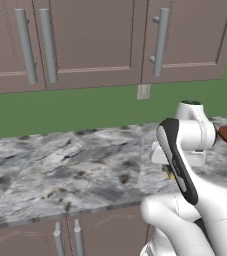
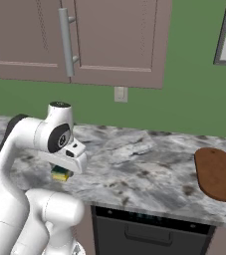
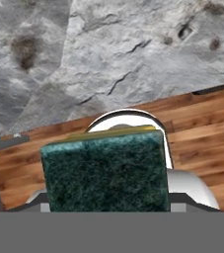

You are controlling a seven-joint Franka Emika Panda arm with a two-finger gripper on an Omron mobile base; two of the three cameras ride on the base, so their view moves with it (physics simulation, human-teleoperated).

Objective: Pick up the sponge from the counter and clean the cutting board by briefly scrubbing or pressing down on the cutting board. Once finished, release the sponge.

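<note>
The sponge sat right under the gripper, above the counter edge; fingers looked closed on its soft, light sides, though hidden. Cutting board lay well apart.

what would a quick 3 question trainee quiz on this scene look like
1. True or false: the sponge is lying on the board.
2. In the right base view, which side of the sponge is the board on?
A. left
B. right
C. directly behind
3. Fill in: the sponge's top layer, as the hand view shows it, is dark ____.

Key
1. False. The sponge sits under the gripper near the counter's front edge, well apart from the board.
2. B
3. green
</note>
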